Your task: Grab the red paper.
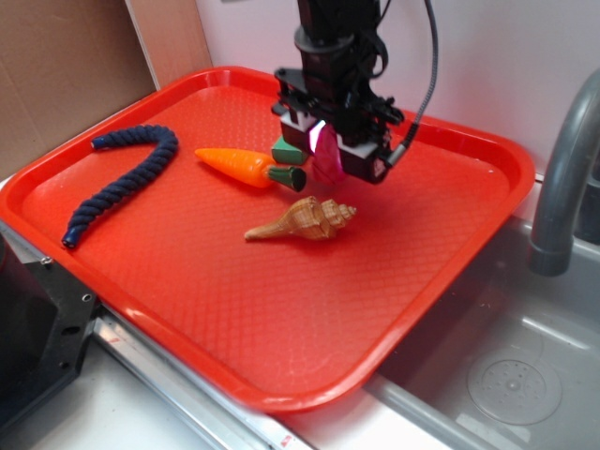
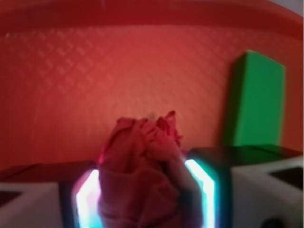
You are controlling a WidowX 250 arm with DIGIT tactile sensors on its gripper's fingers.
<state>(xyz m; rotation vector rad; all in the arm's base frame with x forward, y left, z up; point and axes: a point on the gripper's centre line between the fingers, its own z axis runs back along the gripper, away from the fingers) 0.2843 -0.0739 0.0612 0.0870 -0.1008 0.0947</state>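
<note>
The red paper, a dark crimson crumpled ball, fills the space between the two lit pads in the wrist view, and both pads press against its sides. In the exterior view my gripper stands over the back middle of the orange-red tray, shut on the red paper, which shows as a pinkish-crimson patch between the fingers. I cannot tell whether the paper rests on the tray or hangs just above it.
A green block lies just behind the gripper, also seen as the green block. An orange toy carrot, a tan shell and a dark blue rope lie on the tray. A sink and grey faucet are at right.
</note>
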